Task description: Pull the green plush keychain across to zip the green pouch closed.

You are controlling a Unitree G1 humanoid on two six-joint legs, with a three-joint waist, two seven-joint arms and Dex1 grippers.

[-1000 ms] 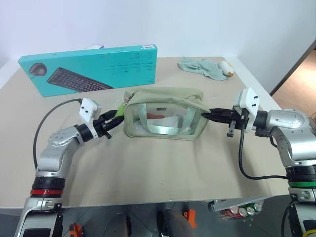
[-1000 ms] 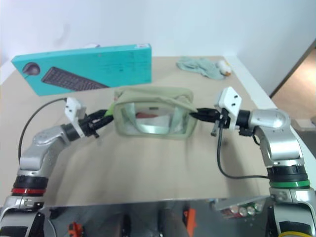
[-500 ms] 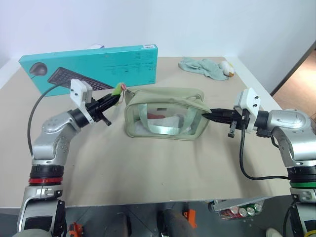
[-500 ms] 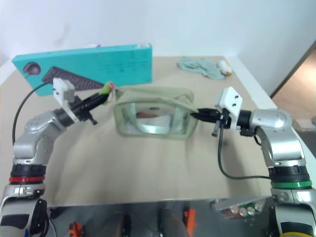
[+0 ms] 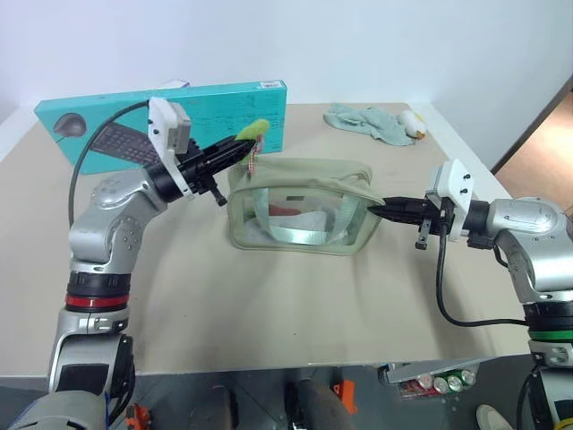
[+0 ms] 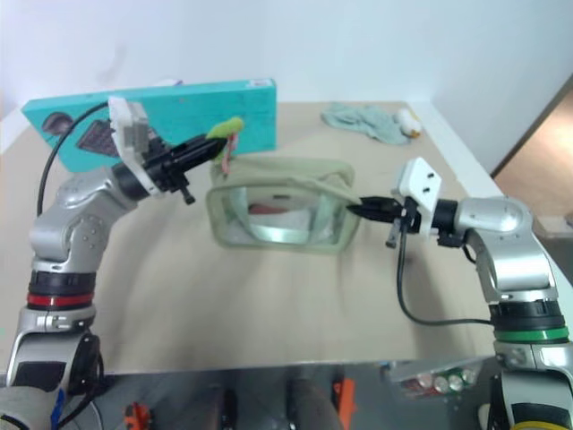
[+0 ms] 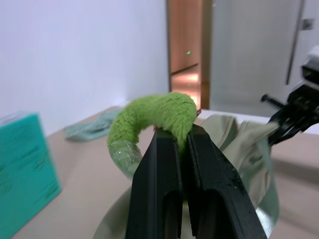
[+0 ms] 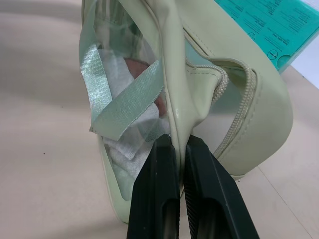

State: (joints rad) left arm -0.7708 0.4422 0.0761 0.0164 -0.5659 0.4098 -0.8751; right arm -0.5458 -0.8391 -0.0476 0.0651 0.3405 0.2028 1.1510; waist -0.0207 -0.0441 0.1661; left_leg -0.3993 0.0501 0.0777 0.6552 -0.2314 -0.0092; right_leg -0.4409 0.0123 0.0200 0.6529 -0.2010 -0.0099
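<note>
Altogether two hands grip one green pouch (image 5: 300,206), one green plush keychain (image 5: 252,131).

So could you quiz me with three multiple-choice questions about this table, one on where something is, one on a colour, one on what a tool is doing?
1. Where does the keyboard box lie?
A. behind the pouch, at the table's far left
B. in front of the pouch
C. on the floor

2. What colour is the keychain?
A. orange
B. lime green
C. black

3. What is the left tool doing?
A. hanging open
B. shut on the keychain
C. pressing the box

Answers: 1 A, the box stands past the pouch toward the wall. 2 B, the fuzzy bit is bright green. 3 B, the left wrist view shows its fingers clamped on the fuzz, while the right tool pinches the pouch's end.
</note>
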